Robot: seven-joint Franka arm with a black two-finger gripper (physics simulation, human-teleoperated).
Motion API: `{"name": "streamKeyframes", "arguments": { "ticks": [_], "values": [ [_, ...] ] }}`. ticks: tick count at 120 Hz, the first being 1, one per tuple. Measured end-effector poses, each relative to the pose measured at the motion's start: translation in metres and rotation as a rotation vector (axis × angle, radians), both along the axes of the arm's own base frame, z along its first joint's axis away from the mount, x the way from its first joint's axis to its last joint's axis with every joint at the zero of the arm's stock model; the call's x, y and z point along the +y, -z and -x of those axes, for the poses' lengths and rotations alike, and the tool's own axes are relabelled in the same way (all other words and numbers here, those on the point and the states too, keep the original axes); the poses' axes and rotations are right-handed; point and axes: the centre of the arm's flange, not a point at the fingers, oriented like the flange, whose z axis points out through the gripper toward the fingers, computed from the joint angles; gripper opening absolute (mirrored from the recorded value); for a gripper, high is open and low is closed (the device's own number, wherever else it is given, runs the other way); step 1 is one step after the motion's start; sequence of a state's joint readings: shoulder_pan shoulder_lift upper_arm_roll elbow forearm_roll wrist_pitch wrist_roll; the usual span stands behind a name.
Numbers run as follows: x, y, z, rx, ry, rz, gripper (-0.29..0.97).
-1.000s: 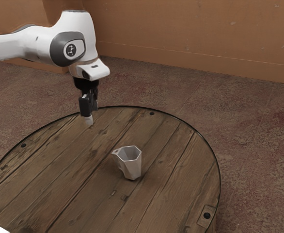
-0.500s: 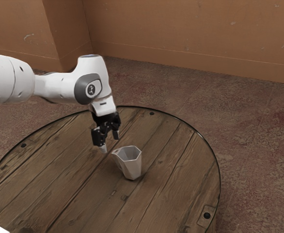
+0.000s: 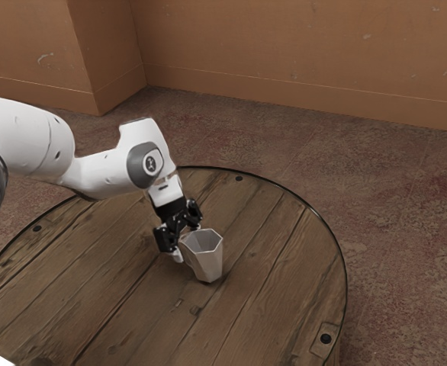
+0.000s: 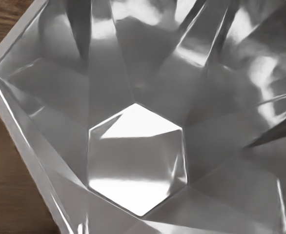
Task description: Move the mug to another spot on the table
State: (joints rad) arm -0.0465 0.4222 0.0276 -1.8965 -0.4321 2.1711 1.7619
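Round wooden tabletop (image 3: 269,305) on a brown carpeted floor (image 3: 391,198), with my claw (image 3: 179,235) at the white faceted mug (image 3: 206,259).
The mug stood upright near the tabletop's middle. The claw hung at the mug's rim on the exterior view's left side, its fingers spread apart and gripping nothing that I could make out. Through the wrist camera I looked straight down into the mug (image 4: 135,161), onto its hexagonal bottom, with wood grain (image 4: 6,161) beside its rim.
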Motion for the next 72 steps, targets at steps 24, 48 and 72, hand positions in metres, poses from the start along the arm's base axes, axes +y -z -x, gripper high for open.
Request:
{"name": "streamKeyframes", "arguments": {
  "ticks": [24, 48, 72],
  "values": [
    [0.001, 0.005, -0.003, -0.034, 0.01, 0.018, 0.32],
    [0.004, -0.007, 0.009, -0.056, 0.01, 0.036, 0.11],
    [0.028, -0.036, 0.034, -0.088, -0.041, 0.112, 0.02]
  ]
}}
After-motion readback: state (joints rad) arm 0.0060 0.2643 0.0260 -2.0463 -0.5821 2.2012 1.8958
